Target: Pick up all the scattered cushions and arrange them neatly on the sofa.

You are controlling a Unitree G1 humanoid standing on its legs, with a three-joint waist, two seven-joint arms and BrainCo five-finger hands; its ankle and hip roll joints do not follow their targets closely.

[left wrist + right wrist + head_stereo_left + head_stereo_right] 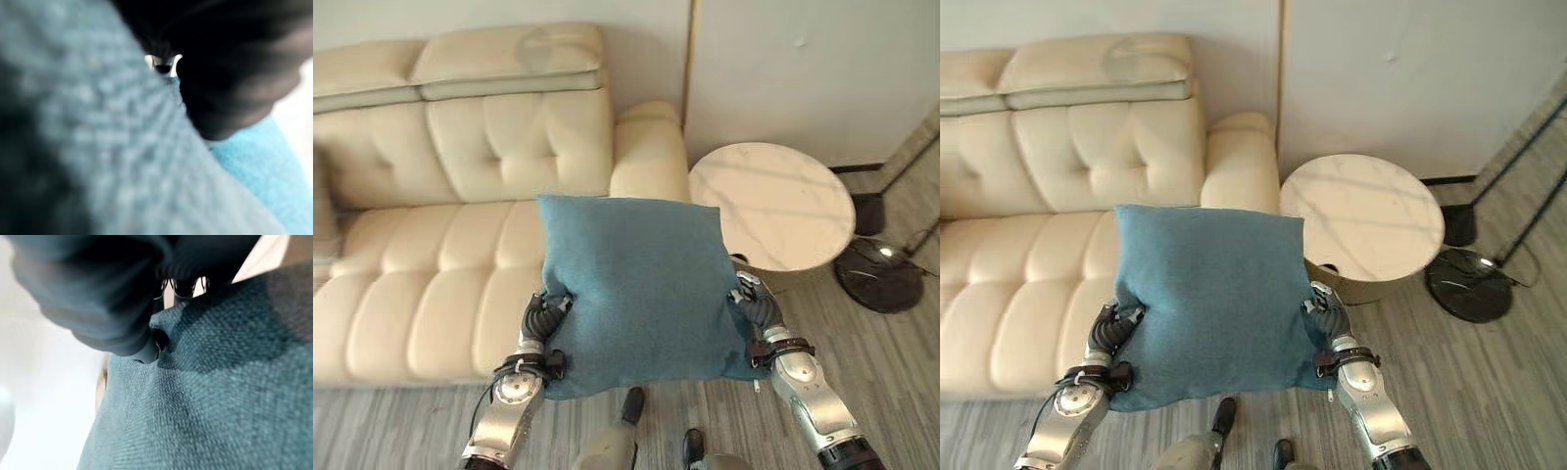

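Note:
A square blue cushion (641, 289) is held up in front of me, above the front edge of the cream leather sofa (421, 294). My left hand (541, 318) grips its left edge with fingers curled into the fabric. On the opposite edge my right hand (754, 308) pinches the cloth the same way. The blue weave (220, 396) runs close under the right hand, and the same fabric (98, 147) lies against the left hand.
A round white marble side table (773, 206) stands just right of the sofa's armrest (651, 147). A black lamp base (881, 274) sits on the grey wood floor at the far right. A white wall rises behind.

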